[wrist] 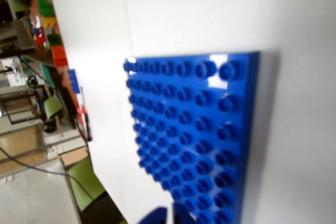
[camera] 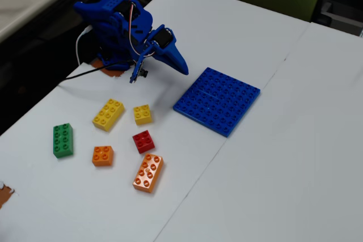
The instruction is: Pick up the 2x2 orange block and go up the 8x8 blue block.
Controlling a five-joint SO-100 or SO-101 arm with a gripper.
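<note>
The 2x2 orange block (camera: 102, 155) lies on the white table at the lower left of the fixed view, with nothing touching it. The 8x8 blue block (camera: 217, 100) lies flat near the table's middle and fills the wrist view (wrist: 194, 135). My blue gripper (camera: 182, 67) hangs just left of the plate's far corner, far from the orange block. Its fingers come together to a point and hold nothing. In the wrist view only the fingertips of the gripper (wrist: 169, 216) show at the bottom edge, with a thin slit between them. The orange block is out of the wrist view.
Around the orange block lie a green brick (camera: 62, 139), a long yellow brick (camera: 108, 114), a small yellow brick (camera: 142, 114), a red brick (camera: 143, 141) and a long light-orange brick (camera: 148, 172). A seam (camera: 238, 123) crosses the table. The arm's base (camera: 110, 32) stands at the table's left edge.
</note>
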